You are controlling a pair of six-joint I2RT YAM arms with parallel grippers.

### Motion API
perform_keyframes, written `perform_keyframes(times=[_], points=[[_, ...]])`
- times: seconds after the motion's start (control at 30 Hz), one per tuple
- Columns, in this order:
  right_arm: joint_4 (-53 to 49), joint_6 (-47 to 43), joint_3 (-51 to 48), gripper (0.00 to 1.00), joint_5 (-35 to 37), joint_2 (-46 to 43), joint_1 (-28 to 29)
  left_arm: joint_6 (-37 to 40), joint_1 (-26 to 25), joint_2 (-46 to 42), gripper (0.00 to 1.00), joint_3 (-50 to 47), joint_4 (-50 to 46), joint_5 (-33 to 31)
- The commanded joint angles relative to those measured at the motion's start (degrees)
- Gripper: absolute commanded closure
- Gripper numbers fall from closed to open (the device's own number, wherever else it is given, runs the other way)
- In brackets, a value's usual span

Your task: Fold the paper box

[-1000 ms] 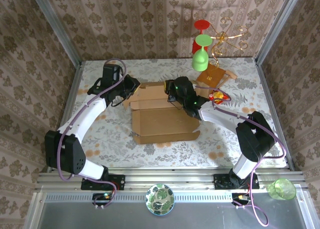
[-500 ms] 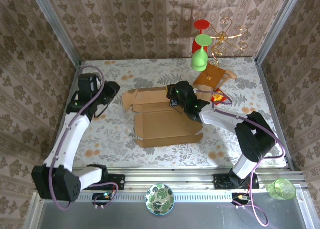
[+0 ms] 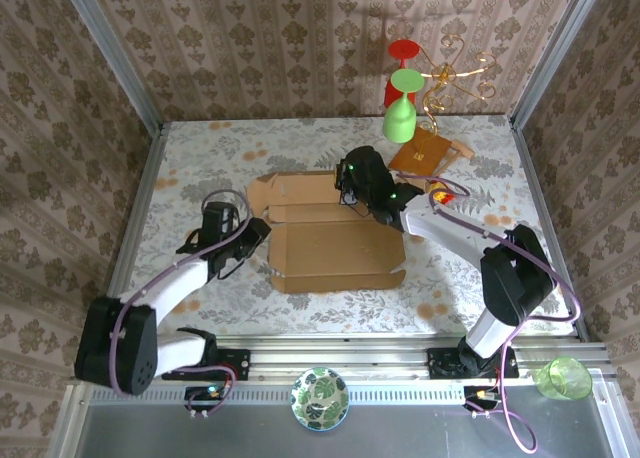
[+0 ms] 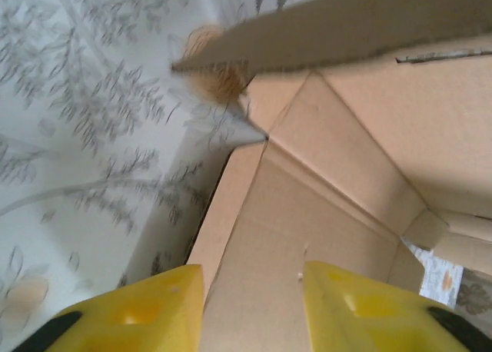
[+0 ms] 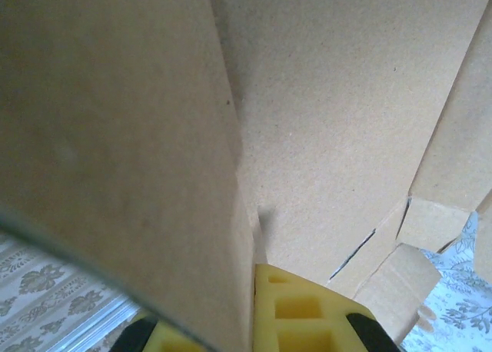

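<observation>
Here, left pincer (image 4: 254, 294) agape at paper box (image 3: 335, 246) edge, bare table (image 3: 190, 168) leftward.

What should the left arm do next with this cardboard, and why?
Probably ease the left gripper forward and close on the paper box at its left flap: its jaws stand open there, while the right gripper pinches the far panel.

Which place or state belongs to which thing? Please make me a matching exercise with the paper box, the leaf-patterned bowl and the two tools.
Things:
1 paper box
2 leaf-patterned bowl
3 left tool
4 right tool

Places or states:
A shut on a far flap of the box
B open, at the box's left edge
C in the middle of the table
D on the near metal ledge

Pairs: 1-C, 2-D, 3-B, 4-A
</observation>
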Motion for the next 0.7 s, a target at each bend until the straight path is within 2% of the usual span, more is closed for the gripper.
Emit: perform_keyframes(times=[0.0,0.13,0.23,0.5,0.67], points=[[-7.54,2.13,3.01,1.0,0.61,-2.48,-0.26,1.63,-0.41,4.05,0.54,-0.37,14.77,-1.15],[-9.55,3.25,4.03,1.0,0.01,-2.33,-0.34,4.23,-0.89,10.68,0.52,0.95,21.69,-1.43],[-10.87,3.61,4.54,1.0,-0.09,-2.22,-0.43,8.3,-1.63,14.34,0.5,2.54,21.9,-2.74],[-12.71,4.72,6.01,1.0,-0.44,-1.25,-1.03,14.01,-4.83,17.65,0.44,-3.08,35.38,-8.42],[-13.18,5.04,6.1,1.0,-0.77,-1.17,-1.32,12.65,-5.31,25.66,0.46,-3.3,45.74,-7.66]])
